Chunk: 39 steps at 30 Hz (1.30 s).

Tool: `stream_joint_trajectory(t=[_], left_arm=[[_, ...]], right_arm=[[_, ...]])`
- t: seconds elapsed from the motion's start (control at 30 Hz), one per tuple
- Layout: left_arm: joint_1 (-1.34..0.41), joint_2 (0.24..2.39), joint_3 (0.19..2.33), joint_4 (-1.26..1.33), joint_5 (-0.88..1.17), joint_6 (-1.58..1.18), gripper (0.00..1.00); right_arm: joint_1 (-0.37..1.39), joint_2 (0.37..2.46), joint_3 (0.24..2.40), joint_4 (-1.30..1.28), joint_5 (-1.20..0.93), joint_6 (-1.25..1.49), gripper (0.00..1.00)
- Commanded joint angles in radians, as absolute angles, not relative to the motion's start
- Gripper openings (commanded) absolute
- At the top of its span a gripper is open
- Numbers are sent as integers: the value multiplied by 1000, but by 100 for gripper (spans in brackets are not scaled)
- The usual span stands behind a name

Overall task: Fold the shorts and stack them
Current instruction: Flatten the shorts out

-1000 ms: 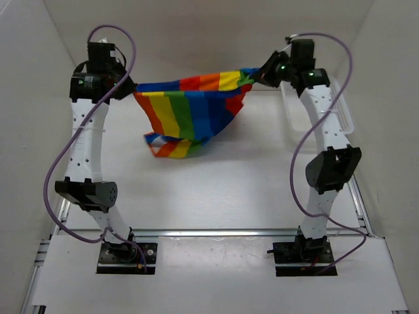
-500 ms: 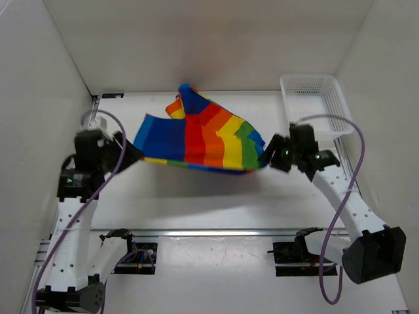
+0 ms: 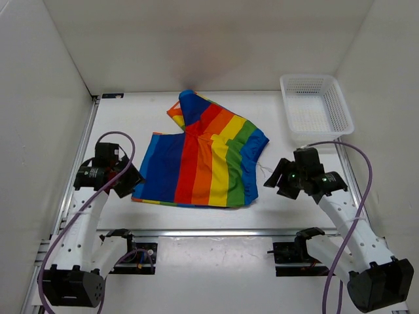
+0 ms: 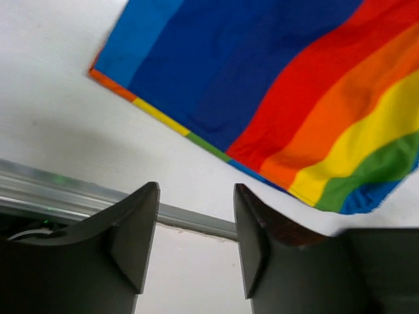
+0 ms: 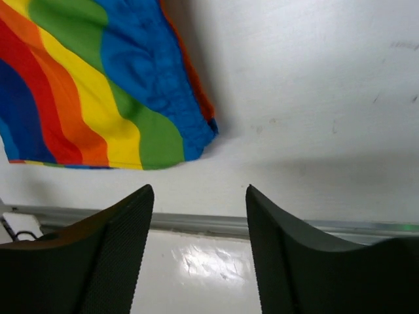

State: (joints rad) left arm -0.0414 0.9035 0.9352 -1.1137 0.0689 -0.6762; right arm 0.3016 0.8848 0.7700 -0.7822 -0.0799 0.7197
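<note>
Since the frame half a second earlier, the shorts (image 3: 203, 160) have come down from their stretched, lifted position between the two arms and now lie spread on the bench (image 3: 131, 124). Both arms have drawn back towards the near edge and have let go of the fabric.

We find the shorts at the middle of the bench, somewhat left of centre. The stripes run from the near edge towards the far wall: blue on the left, then red, orange, yellow and green, with blue again at the right border. The far part narrows to a raised, creased peak. The rest lies largely flat.

The left tool (image 3: 134, 179) sits just beside the near-left corner of the shorts. In the left wrist view its fingers (image 4: 134, 222) stand spread, with only bare bench and the aluminium rail (image 3: 216, 231) showing between them. The corner of the fabric lies beyond the fingertips, not touching them.

The right tool (image 3: 273, 178) rests near the right border of the shorts, apart from it. In the right wrist view its fingers (image 5: 111, 242) are likewise spread and grip nothing. The green and blue corner lies ahead and to the left of them.

The white mesh basket (image 3: 316, 108) stands at the far right corner of the bench, apart from the shorts.
</note>
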Motion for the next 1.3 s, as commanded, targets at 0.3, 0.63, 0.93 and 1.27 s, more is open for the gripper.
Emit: stream_joint_trajectory(t=[0.3, 0.63, 0.93, 1.27], left_arm=[[-32, 1193, 767, -950, 60, -838, 68], [11, 1540, 807, -841, -14, -862, 69], [52, 1605, 905, -825, 5, -827, 10], [52, 1586, 914, -825, 24, -808, 10]], right_arm=[[305, 773, 523, -680, -296, 894, 62], [305, 811, 523, -641, -310, 919, 83], [305, 951, 462, -416, -386, 988, 78], [454, 1233, 509, -220, -266, 1048, 55]])
